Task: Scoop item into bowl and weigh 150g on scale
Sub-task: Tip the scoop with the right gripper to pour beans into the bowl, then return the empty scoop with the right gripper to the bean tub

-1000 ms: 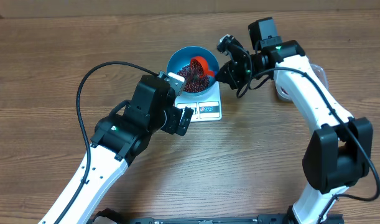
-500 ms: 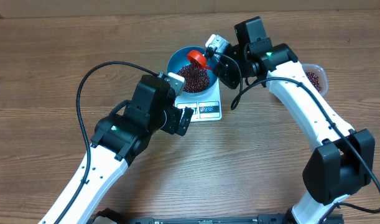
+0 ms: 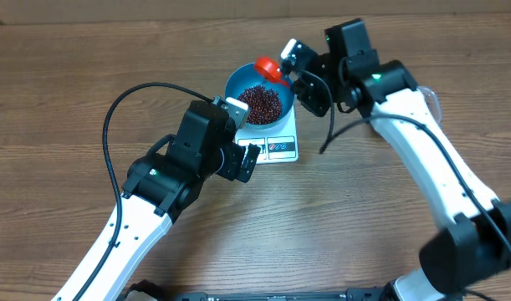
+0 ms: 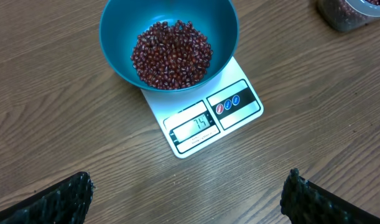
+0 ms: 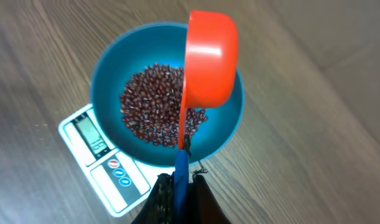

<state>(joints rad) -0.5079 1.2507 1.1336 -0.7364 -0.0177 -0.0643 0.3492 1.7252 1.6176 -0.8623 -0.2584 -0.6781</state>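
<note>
Scale readout fuzzy; rt pincer covers scoop handle end.

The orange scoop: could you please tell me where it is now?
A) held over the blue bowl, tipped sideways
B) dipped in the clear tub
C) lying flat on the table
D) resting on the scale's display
A: the right wrist view shows the scoop, clamped by its blue handle in the right gripper, tilted on edge above the bowl of beans.
</note>
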